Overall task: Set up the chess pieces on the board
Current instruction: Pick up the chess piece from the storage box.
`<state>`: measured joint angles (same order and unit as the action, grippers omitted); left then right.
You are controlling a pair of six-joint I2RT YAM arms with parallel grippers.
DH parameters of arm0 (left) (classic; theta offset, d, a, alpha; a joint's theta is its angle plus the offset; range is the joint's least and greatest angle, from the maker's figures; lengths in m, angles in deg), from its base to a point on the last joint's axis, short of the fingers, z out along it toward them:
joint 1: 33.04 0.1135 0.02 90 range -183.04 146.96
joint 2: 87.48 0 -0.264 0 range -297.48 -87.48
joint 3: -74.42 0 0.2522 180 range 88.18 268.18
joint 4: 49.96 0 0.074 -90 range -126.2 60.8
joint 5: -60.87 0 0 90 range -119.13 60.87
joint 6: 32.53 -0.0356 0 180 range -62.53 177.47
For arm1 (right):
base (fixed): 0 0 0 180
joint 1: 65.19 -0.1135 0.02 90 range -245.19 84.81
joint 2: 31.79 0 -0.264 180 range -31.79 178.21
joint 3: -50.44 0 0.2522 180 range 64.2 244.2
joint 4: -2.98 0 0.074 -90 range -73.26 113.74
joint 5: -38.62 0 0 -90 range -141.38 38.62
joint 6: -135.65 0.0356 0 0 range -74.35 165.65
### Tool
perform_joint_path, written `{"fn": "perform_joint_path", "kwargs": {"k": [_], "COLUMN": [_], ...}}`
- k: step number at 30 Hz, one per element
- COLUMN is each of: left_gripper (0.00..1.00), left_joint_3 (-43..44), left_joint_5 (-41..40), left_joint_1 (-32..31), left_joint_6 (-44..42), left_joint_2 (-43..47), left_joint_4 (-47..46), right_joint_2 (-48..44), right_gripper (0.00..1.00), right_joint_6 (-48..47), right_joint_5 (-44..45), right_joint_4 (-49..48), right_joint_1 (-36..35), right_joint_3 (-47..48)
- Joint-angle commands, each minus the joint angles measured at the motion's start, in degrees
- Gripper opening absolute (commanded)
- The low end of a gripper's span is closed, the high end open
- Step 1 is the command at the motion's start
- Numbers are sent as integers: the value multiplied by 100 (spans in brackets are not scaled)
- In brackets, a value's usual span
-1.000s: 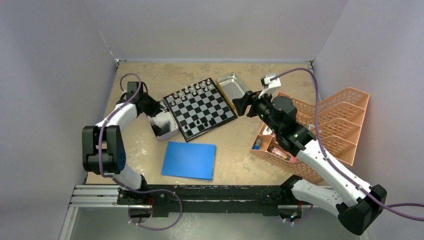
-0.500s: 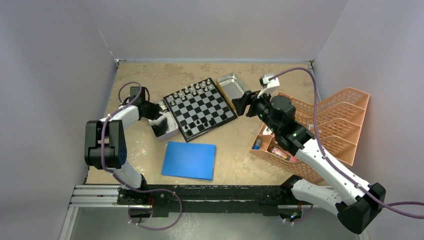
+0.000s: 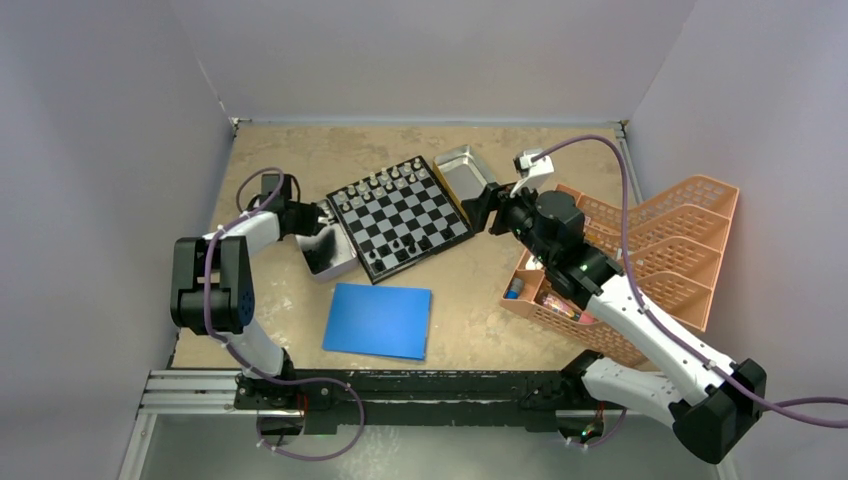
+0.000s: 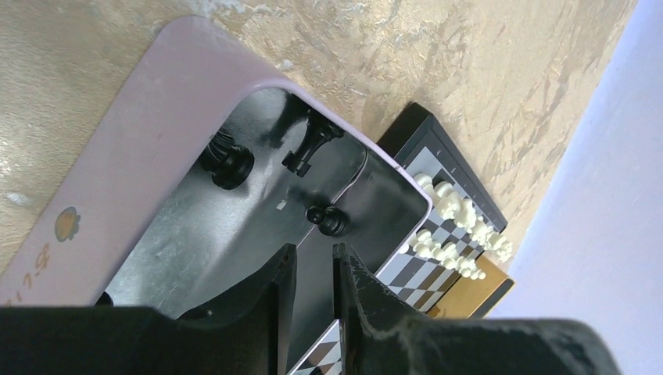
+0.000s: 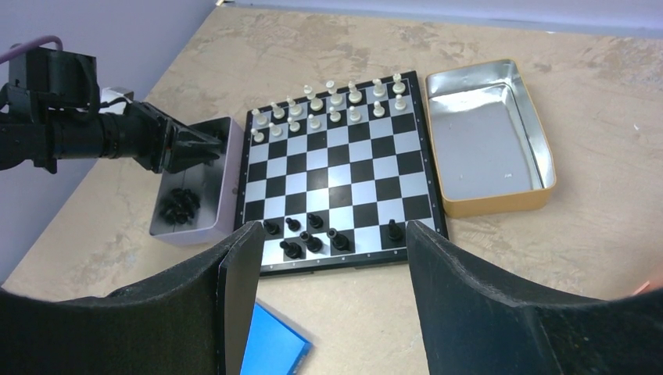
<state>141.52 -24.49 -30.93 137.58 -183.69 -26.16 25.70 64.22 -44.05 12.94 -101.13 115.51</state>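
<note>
Roughly halfway: on the board [image 5: 338,173], white pieces [image 5: 332,105] fill two rows at 12 o'clock, some black pieces [image 5: 313,234] stand at 6. More wait, perhaps nine, in the tin [image 5: 190,205]. Left gripper [image 4: 311,269] nearly closed, empty; right gripper [image 5: 328,258] wide.

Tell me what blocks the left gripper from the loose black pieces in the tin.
Nothing visible does. The left gripper hangs inside the tin with its fingers nearly together, and the nearest black pawn lies just ahead on bare metal.
</note>
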Motion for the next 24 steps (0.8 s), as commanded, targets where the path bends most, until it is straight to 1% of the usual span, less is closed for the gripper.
{"fn": "perform_joint_path", "kwargs": {"k": [1, 4, 5, 8, 11, 18, 24], "left_gripper": [23, 23, 23, 24, 25, 29, 29], "left_joint_3": [-41, 32, 42, 115, 166, 227, 156], "left_joint_5": [-233, -423, -444, -450, -749, -949, -1168], "left_joint_1": [-123, -170, -305, -356, -431, -473, -509], "left_joint_6": [713, 991, 1056, 1220, 1372, 1471, 1762], "left_joint_2": [-42, -101, -128, -230, -241, -269, -193], "left_joint_4": [-166, -15, -32, 77, 262, 317, 275], "right_joint_2": [32, 28, 19, 16, 18, -29, -18], "right_gripper": [70, 70, 70, 70, 70, 70, 69], "right_joint_6": [-55, -61, -57, -63, -79, -73, -73], "right_joint_5": [-102, -139, -173, -189, -220, -272, -323], "right_joint_4": [-262, -227, -246, -254, -263, -323, -332], "right_joint_1": [17, 17, 13, 17, 17, 17, 17], "right_joint_3": [2, -25, -58, -95, -79, -112, -123]}}
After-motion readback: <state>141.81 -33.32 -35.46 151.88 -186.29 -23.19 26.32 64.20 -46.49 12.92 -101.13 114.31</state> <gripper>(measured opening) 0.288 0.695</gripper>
